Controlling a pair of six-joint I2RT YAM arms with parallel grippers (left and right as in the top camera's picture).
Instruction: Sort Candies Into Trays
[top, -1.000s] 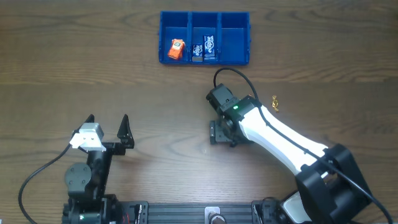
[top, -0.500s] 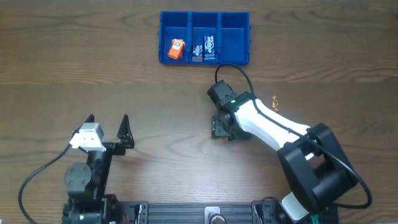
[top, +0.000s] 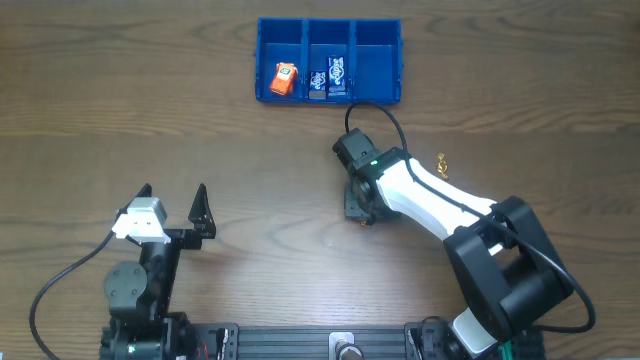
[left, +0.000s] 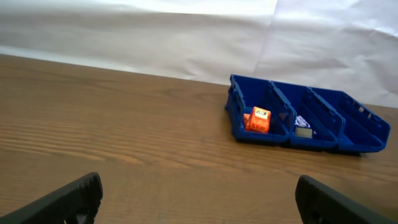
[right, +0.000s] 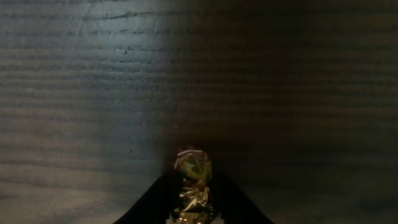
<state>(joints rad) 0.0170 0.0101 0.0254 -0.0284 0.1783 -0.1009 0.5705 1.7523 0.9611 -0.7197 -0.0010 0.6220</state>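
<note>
Pickup looks done: right jaws clenched on gold candy (right: 193, 173), left jaws released, so next comes a lift toward the tray's (top: 385, 62) empty bin.

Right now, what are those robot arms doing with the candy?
The right gripper is down near the brown wooden table, shut on a gold foil-wrapped candy. The left gripper is open near its base, holding nothing. The blue plastic three-compartment tray has an orange wrapped candy in its left compartment and dark blue wrapped candies in the middle one.
</note>
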